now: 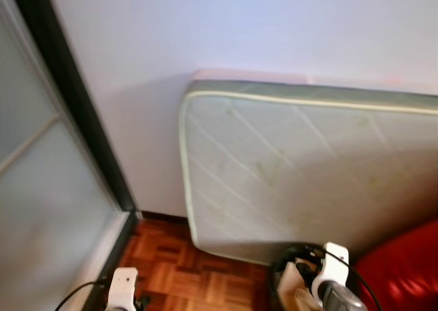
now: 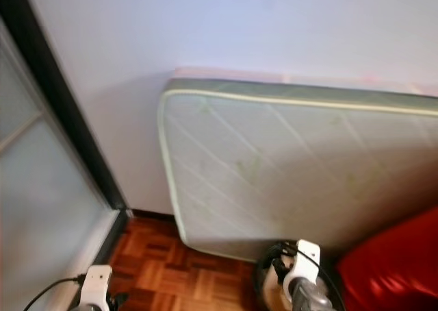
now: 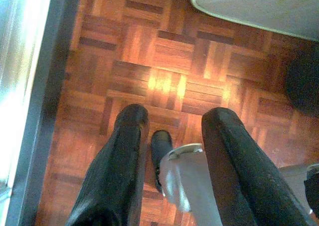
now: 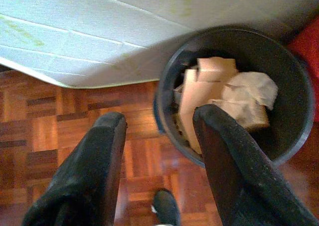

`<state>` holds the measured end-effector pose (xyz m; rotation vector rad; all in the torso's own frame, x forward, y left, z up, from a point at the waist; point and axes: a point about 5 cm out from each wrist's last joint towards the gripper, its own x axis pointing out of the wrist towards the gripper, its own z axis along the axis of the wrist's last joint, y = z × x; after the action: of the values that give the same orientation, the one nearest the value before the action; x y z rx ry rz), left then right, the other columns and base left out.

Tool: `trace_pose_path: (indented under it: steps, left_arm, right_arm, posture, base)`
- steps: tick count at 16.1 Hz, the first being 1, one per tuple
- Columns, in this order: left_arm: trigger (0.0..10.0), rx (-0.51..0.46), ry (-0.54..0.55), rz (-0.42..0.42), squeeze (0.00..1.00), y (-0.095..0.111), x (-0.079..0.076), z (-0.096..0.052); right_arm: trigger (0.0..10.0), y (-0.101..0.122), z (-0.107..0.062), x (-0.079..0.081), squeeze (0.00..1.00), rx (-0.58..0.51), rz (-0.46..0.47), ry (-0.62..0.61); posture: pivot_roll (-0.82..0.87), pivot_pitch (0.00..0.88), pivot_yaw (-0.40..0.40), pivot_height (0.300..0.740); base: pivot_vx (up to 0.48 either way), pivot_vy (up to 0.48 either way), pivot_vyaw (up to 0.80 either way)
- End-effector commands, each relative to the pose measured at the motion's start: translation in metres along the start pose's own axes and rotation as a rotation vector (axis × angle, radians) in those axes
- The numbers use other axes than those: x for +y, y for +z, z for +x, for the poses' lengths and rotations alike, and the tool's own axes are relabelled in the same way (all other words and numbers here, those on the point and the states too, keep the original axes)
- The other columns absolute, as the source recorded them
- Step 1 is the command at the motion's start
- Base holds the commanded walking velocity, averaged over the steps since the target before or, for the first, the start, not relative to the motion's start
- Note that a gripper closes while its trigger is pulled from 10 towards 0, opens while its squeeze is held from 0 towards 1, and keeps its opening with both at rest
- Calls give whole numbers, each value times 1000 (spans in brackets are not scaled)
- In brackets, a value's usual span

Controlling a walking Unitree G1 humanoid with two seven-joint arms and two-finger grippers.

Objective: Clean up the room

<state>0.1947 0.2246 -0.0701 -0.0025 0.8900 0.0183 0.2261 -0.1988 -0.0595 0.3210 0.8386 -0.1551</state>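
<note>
While both grippers hang empty with fingers wide apart, the right gripper [image 4: 159,136] is above the dark bin [image 4: 294,76] of crumpled paper [image 4: 219,94] beside the mattress [image 1: 308,174], probably light, best held by its stiff rim.

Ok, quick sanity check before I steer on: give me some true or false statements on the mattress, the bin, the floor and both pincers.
1. The mattress leans on edge against the wall. True.
2. The waste bin holds nothing. False: crumpled paper and cardboard pieces lie in it.
3. The floor is wood parquet. True.
4. The right pincer is clamped on a piece of paper. False: its fingers are spread, with nothing between them.
5. The left pincer is open above the floor. True.
</note>
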Motion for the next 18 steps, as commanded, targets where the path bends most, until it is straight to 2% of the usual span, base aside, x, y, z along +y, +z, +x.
trace_pose_path:
  steps: [1, 11, 14, 18]
  left_arm:
    - [10000, 18, 1, -1, 0, -4, 1, -1]
    - [10000, 19, -3, 7, 0, -4, 1, -1]
    - [10000, 16, 0, 17, 0, -2, 2, -1]
    - [10000, 19, 2, 0, 0, -2, 2, -1]
  right_arm:
    - [10000, -2, 0, -1, 0, 11, -7, -2]
    - [10000, -2, 0, 0, 0, 14, -12, 2]
    - [10000, -1, 0, 0, 0, 12, -8, 0]
    - [10000, 0, 0, 0, 0, 11, -6, -3]
  posture:
    - [17, 0, -27, 740]
    - [18, 0, -30, 740]
    - [21, 0, -30, 740]
    - [19, 0, -31, 740]
  base:
    - [0, 0, -788]
    - [0, 0, -788]
    - [0, -389, -788]
    - [0, 0, -788]
